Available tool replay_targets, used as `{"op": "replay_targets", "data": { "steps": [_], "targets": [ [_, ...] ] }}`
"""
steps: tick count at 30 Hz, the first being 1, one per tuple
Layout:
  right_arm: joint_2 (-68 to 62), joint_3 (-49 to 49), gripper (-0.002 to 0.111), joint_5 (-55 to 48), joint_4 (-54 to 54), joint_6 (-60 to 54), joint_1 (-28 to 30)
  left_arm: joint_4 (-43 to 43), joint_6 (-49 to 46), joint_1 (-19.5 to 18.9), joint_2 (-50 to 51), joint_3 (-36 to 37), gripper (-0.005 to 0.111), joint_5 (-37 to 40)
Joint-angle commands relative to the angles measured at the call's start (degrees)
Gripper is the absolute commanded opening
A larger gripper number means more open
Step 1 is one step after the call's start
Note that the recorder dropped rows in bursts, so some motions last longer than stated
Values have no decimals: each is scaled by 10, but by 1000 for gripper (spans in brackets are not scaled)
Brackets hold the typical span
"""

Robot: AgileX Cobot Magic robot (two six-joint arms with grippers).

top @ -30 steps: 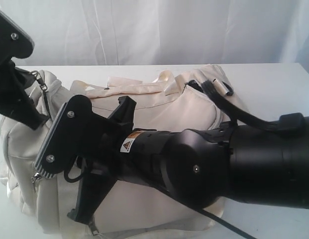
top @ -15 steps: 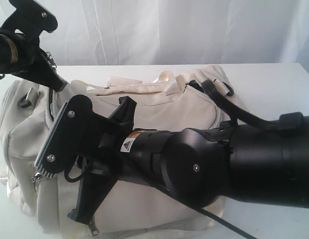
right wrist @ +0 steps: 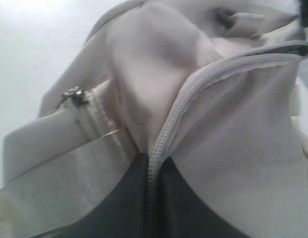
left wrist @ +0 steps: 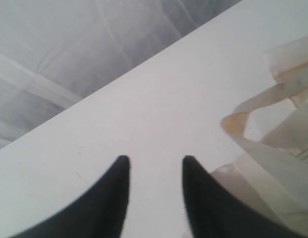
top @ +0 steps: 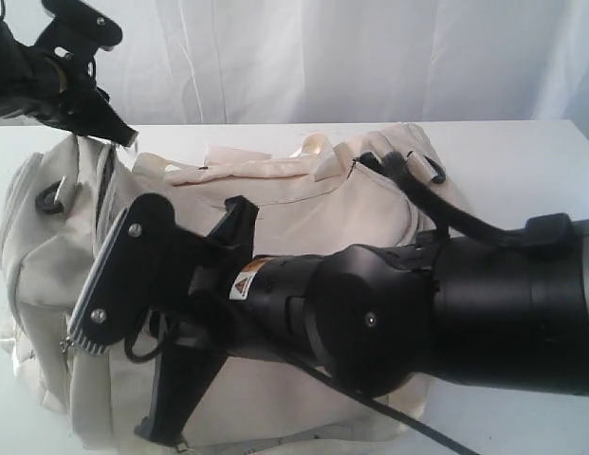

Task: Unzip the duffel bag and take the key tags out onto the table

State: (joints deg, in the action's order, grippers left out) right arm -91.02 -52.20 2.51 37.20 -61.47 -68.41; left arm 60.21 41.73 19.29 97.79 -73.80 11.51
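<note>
nearest the camera, the right arm (top: 446, 313) fills the foreground, reaching across the front of the duffel bag (top: 303, 213). the right gripper (right wrist: 153, 171) is pinched narrow on the bag's grey zipper (right wrist: 171, 124), which runs down between its dark fingers. the cream bag sits on the white table (top: 522, 156), its straps draped over the top. over the bag's far left corner the left gripper (left wrist: 154, 166) hangs with fingers parted, nothing between them but tabletop. a white curtain (top: 370, 57) hangs behind
</note>
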Motion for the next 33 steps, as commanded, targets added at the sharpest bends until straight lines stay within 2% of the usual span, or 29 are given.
{"op": "replay_targets", "data": {
  "steps": [1, 3, 7, 9, 11, 12, 16, 17, 22, 28, 30, 33],
  "targets": [
    [3, 6, 0, -42, -6, 2, -7, -1, 7, -8, -13, -5, 92, 48],
    [3, 6, 0, -42, -6, 2, -7, -8, 7, -8, -36, -6, 101, 79],
    [3, 6, 0, -41, -6, 16, -7, -22, -21, -3, -111, -6, 100, 167],
    [4, 6, 1, -37, -6, 59, -7, -96, -82, 4, -155, -6, 94, 229],
    [12, 6, 10, -37, -6, 88, -7, -185, -144, 4, -182, -6, 74, 257],
    [22, 6, 21, -37, -6, 103, -7, -246, -197, 6, -194, -6, 58, 275],
    [52, 6, 45, -40, -6, 112, -7, -380, -320, 8, -219, -6, 15, 322],
    [62, 6, 49, -43, -6, 112, -7, -417, -345, 8, -231, -6, 1, 335],
    [113, 6, 50, -69, -6, 131, -7, -500, -398, 8, -299, 43, 1, 365],
    [151, 6, 44, -144, -17, 159, 27, -541, -403, 8, -430, 204, 1, 293],
    [156, 2, 43, -171, -59, 203, 54, -558, -405, 8, -471, 251, 1, 253],
    [155, -19, 42, -221, -193, 329, 91, -566, -404, 8, -515, 307, 1, 190]
  ]
}}
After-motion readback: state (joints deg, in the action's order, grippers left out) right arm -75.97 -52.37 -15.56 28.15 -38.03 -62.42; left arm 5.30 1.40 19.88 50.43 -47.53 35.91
